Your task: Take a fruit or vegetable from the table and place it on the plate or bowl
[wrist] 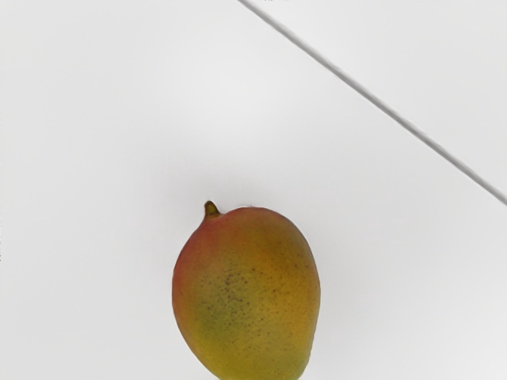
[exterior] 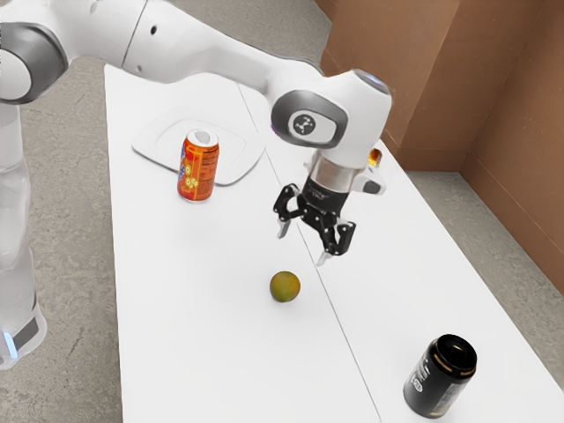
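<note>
Mango (exterior: 285, 287) (wrist: 246, 294) on white table (exterior: 176, 317), near gripper (exterior: 302, 248), lower and toward the exterior view's left | fingers spread, nothing between them (hand hovers above the tabletop) | plate (exterior: 163, 137) well apart, behind soda can (exterior: 197, 165) | descent over fruit likely next

On the table (exterior: 176, 335) the mango (exterior: 285, 287) lies between the can (exterior: 197, 166), standing just before the plate (exterior: 167, 137), and the jar (exterior: 441, 374) at the exterior view's right.

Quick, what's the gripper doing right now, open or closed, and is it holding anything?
Gripper: open, holding nothing, hanging in the air near the mango.
</note>
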